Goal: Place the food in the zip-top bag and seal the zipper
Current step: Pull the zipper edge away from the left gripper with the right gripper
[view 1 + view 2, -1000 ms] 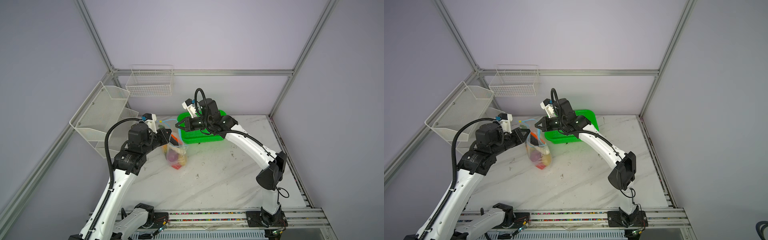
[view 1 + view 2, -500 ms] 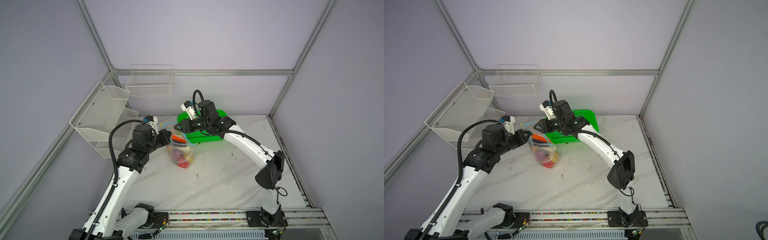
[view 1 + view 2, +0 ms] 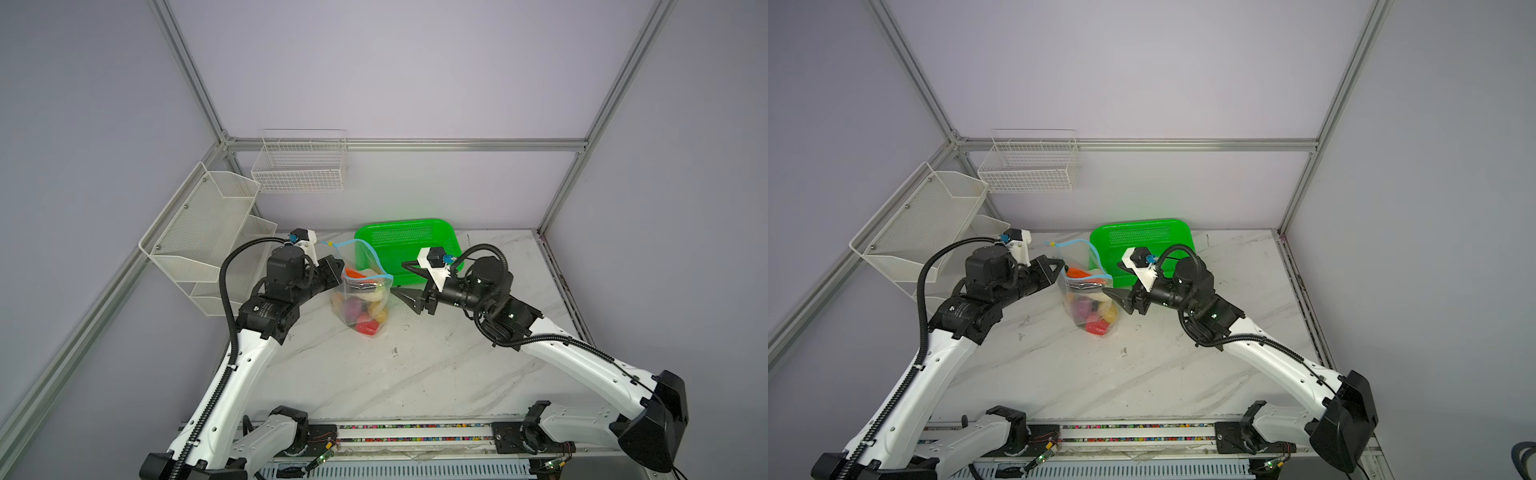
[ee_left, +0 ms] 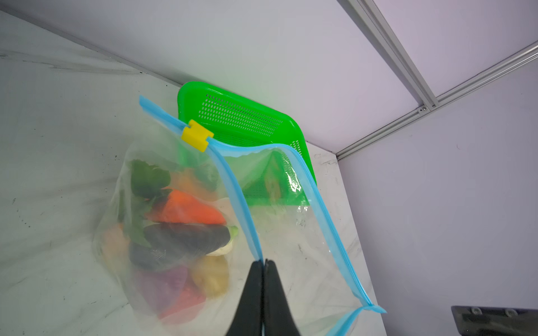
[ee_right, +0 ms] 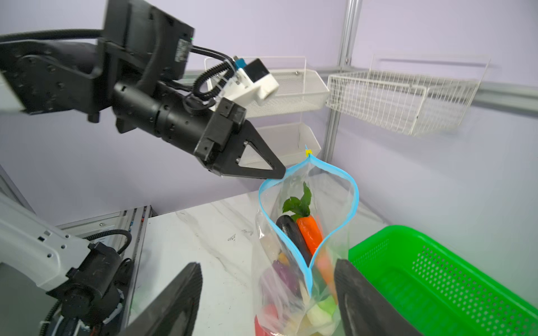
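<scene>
Zipper point(image 4: 234, 186): thin blue strip, open; hold it tight, pull the yellow slider point(image 4: 197, 139) straight along.
Bag point(image 3: 365, 303): clear crinkly plastic, standing on the marble worktop point(image 3: 415, 365), toy vegetables point(image 4: 186, 209) inside.
Left end effector point(image 4: 263, 266): pinching the strip.
Right end effector point(image 3: 397, 277): wide open, empty.
Green holey basket point(image 3: 409, 239): looks empty.

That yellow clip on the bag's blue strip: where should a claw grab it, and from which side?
Probably pinch the yellow clip across its flat sides, from above: it straddles the blue strip at the bag's raised corner, floppy film below. The open right gripper is free; the left gripper pinches the strip.
</scene>
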